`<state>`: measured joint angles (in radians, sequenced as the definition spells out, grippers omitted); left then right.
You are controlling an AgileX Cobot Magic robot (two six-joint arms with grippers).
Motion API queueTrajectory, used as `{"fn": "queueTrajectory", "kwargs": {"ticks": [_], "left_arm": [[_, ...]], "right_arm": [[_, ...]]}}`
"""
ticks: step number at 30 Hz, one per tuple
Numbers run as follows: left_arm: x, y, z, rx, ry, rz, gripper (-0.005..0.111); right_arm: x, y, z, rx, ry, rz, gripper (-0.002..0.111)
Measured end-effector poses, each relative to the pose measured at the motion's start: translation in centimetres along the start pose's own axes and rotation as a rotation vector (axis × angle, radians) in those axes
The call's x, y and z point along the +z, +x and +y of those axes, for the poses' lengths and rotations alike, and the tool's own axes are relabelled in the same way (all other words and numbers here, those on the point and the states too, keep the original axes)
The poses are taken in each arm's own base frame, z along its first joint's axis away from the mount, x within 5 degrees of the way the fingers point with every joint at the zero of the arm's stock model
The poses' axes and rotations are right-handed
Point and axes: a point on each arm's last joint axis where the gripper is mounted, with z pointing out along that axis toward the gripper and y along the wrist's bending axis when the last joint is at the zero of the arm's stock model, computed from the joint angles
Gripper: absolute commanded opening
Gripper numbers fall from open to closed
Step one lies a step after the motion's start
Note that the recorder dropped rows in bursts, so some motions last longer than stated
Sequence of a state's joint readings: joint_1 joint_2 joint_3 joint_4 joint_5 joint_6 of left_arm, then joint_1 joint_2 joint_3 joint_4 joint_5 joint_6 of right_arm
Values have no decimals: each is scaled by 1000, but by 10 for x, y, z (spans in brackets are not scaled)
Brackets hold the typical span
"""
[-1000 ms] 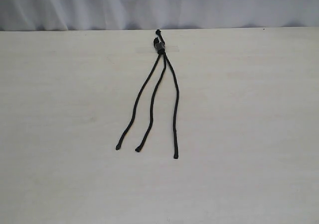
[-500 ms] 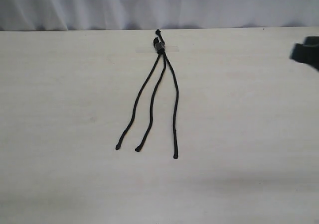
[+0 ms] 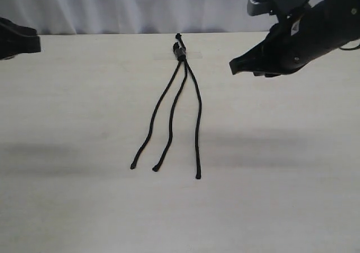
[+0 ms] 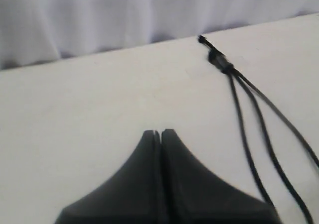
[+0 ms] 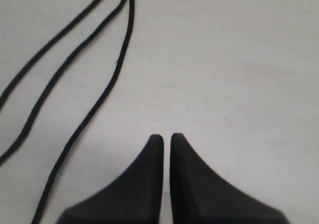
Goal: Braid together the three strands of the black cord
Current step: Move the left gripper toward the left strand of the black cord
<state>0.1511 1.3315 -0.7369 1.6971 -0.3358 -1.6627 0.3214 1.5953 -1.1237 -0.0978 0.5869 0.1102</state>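
With the cord taped by the counter's far edge, its three strands fanned toward the near edge, and both jaws together and empty, a thin strand could be missed or the tape tugged loose.

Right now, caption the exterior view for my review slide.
Left gripper and right gripper hover clear of the black cord; its three strands lie unbraided.
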Motion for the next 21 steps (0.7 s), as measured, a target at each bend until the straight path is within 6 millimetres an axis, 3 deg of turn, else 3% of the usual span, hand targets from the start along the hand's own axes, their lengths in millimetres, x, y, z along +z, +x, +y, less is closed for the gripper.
{"fn": "queueTrajectory", "kwargs": {"ticks": [5, 7, 10, 12, 14, 15, 16, 17, 18, 19, 21], "left_arm": [[32, -3, -10, 36, 120, 68, 0], [36, -14, -29, 115, 173, 41, 0], [35, -34, -76, 361, 225, -44, 0], [31, -47, -108, 577, 160, -129, 0], [24, -60, -129, 722, -12, -208, 0], [17, -75, -133, 745, -267, -258, 0], [12, -85, -128, 693, -393, -258, 0], [4, -95, -114, 542, -511, -159, 0], [2, -96, -107, 470, -506, -71, 0], [5, -87, -98, 360, -394, 123, 0], [22, -63, -101, 298, -159, 345, 0]], "right_arm": [[30, 7, 1, -30, 2, 90, 4], [37, 8, 2, -39, 1, 95, 4], [39, 6, 2, -48, -3, 69, 4], [39, 4, 2, -55, -4, 52, 4], [39, 3, 3, -63, -6, 40, 4], [39, 2, 2, -74, -4, 32, 4], [38, 0, 2, -78, -2, 27, 4], [36, -2, 2, -80, 1, 26, 4], [36, -3, 2, -80, 1, 31, 4], [35, -2, 2, -86, 4, 47, 4], [35, -1, 1, -99, 6, 62, 4]]}}
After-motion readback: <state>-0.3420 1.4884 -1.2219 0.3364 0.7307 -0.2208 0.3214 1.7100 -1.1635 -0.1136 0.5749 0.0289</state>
